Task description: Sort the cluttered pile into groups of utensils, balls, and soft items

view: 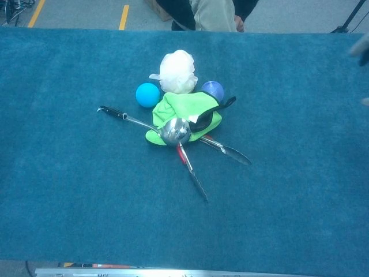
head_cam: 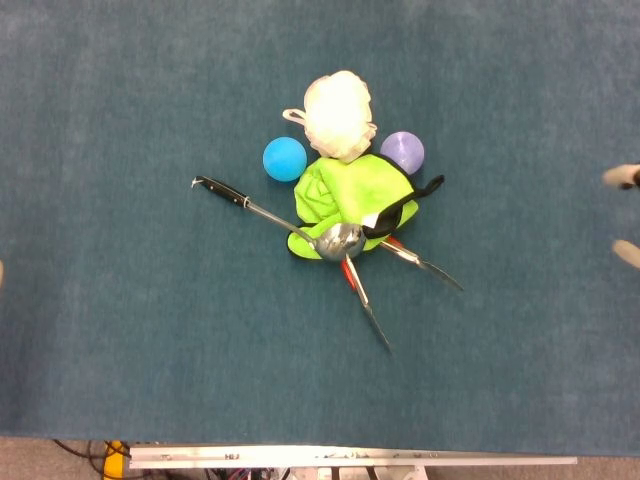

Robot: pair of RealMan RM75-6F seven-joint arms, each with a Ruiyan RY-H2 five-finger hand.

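Observation:
The pile sits mid-table on the blue cloth. A white mesh pouf (head_cam: 340, 115) (view: 177, 71) lies at the back, with a blue ball (head_cam: 284, 159) (view: 147, 94) on its left and a purple ball (head_cam: 402, 151) (view: 213, 90) on its right. A lime green cloth (head_cam: 345, 190) (view: 179, 109) lies under a steel ladle (head_cam: 338, 241) (view: 175, 131) and over red-and-steel tongs (head_cam: 370, 305) (view: 193, 173). My right hand (head_cam: 625, 212) (view: 363, 52) shows only pale fingertips at the right edge, spread apart, far from the pile. A faint sliver of my left hand (head_cam: 1, 271) shows at the left edge.
A person (view: 210, 14) stands behind the table's far edge. A metal rail (head_cam: 350, 458) runs along the near edge. Wide bare carpet (head_cam: 120, 330) lies on both sides of the pile and in front of it.

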